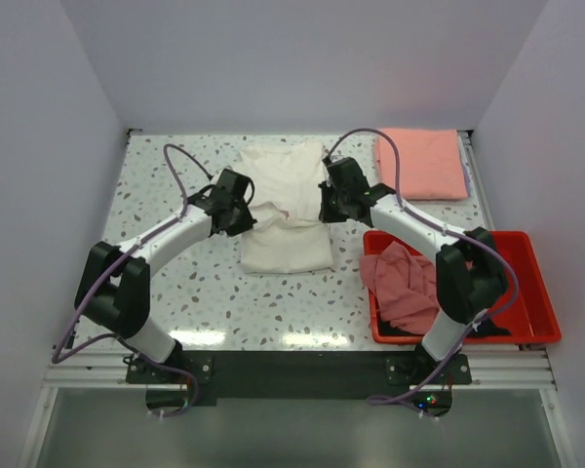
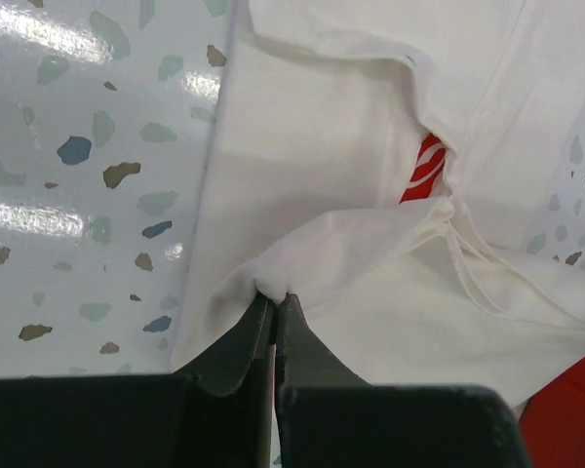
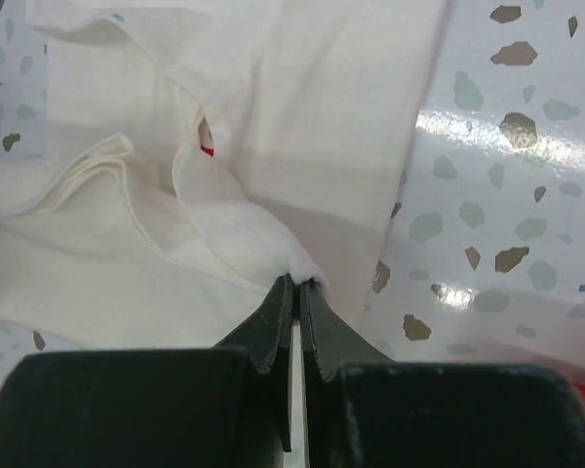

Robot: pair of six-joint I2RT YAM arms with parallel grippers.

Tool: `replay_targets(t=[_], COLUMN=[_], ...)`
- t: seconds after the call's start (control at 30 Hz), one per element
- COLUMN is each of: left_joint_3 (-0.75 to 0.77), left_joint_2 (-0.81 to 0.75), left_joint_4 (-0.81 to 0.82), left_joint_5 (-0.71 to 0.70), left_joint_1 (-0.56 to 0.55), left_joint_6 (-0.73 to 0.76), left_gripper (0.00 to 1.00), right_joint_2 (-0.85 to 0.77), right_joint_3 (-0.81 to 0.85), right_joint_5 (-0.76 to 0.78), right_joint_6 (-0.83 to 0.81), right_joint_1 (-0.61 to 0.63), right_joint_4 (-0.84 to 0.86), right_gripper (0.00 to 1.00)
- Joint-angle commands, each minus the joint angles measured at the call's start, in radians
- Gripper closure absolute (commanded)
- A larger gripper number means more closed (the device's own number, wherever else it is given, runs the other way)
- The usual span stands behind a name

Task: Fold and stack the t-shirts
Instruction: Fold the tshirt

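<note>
Lying part-folded, the white cloth t-shirt with the red print (image 1: 285, 210) occupied the middle of the speckled white table (image 1: 185, 292), pinched at both side edges: the left gripper (image 2: 275, 295) and the right gripper (image 3: 297, 281) were each closed on a thin ridge of fabric. Such shallow bites could slip under tension; unequal arm travel would likely skew the fold, and loose layers could bunch.

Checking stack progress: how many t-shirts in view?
4: white t-shirt mid-table; salmon t-shirt folded at far right; dusty-pink and black t-shirts in the red bin. More may lie beneath them.
</note>
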Motion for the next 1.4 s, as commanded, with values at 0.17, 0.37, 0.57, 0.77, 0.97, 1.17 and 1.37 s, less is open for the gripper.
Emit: replay_targets(t=[0.17, 0.37, 0.57, 0.77, 0.97, 1.17, 1.37], left_joint_3=[0.08, 0.136, 0.165, 0.191, 0.22, 0.218, 0.203], left_joint_2=[0.062, 0.138, 0.176, 0.243, 0.288, 0.28, 0.195], left_joint_4=[0.082, 0.096, 0.108, 0.122, 0.12, 0.136, 0.169], left_joint_5=[0.02, 0.058, 0.031, 0.035, 0.042, 0.058, 0.074], left_joint_1=[0.058, 0.073, 0.088, 0.116, 0.13, 0.13, 0.13], left_joint_6=[0.077, 0.097, 0.102, 0.126, 0.145, 0.16, 0.177], left_gripper=[1.0, 1.0, 1.0, 0.98, 0.97, 0.81, 0.14], right_joint_2=[0.108, 0.158, 0.213, 0.286, 0.324, 0.33, 0.281], right_joint_3=[0.144, 0.183, 0.22, 0.253, 0.263, 0.252, 0.269], right_joint_5=[-0.036, -0.036, -0.072, -0.105, -0.11, -0.138, -0.138], right_joint_6=[-0.057, -0.065, -0.065, -0.068, -0.053, -0.042, -0.062], right_joint_1=[-0.048, -0.068, -0.1, -0.126, -0.156, -0.169, -0.171], right_joint_4=[0.035, 0.04, 0.058, 0.072, 0.084, 0.101, 0.078], right_gripper=[1.0, 1.0, 1.0, 1.0, 1.0, 0.92, 0.48])
